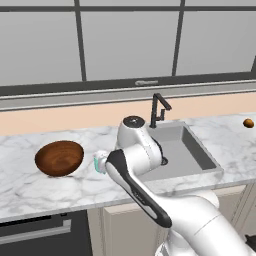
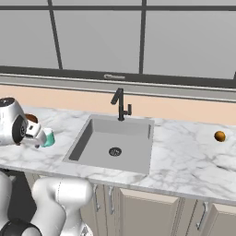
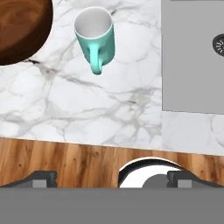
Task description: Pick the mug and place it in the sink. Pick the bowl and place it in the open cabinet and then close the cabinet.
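The mug, teal outside and white inside, stands upright on the marble counter with its handle turned toward my hand. It lies between the dark wooden bowl and the grey sink. My gripper hovers above the counter's front edge, open and empty, well short of the mug. From the base, the bowl sits left of the arm, and the mug peeks out beside the hand, left of the sink. The cabinet is below the counter.
A black faucet stands behind the sink. A small brown-orange round object lies on the counter far right. A window wall runs behind the counter. Beige lower cabinets and wooden floor lie below its front edge.
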Available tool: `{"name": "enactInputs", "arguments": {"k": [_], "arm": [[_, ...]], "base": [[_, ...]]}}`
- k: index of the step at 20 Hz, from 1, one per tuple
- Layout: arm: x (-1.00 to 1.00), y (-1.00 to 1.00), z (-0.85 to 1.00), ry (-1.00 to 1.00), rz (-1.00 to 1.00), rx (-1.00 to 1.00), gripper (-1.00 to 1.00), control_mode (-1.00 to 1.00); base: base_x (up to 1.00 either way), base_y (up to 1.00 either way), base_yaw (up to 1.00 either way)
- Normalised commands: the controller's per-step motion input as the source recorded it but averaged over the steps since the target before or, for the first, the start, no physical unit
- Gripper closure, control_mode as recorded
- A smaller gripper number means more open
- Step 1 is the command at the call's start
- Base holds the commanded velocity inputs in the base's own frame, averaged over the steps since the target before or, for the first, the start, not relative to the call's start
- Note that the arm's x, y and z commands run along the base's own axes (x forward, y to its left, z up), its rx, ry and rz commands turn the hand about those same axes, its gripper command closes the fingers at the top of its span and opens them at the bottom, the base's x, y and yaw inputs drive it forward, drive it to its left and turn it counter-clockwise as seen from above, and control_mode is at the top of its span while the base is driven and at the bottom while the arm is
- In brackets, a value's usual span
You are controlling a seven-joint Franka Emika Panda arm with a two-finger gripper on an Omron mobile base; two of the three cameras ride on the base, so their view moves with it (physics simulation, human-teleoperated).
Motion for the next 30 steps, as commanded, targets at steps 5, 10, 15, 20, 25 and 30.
{"name": "enactInputs", "arguments": {"k": [5,10,15,20,25,30], "arm": [[0.29,0.01,-0.36,0.01,0.0,0.0,-1.0,-1.0],[0.34,0.07,-0.32,0.0,0.0,0.0,-1.0,-1.0],[0.23,0.15,-0.22,0.0,0.0,0.0,-1.0,-1.0],[0.17,0.18,-0.1,0.0,0.0,0.0,-1.0,-1.0],[0.23,0.02,-0.01,0.0,0.0,0.0,-1.0,-1.0],[0.24,0.0,0.0,0.0,0.0,0.0,-1.0,-1.0]], "base": [[0.0,0.0,0.0],[0.0,0.0,0.0],[0.0,0.0,0.0],[0.0,0.0,0.0],[0.0,0.0,0.0],[0.0,0.0,0.0]]}}
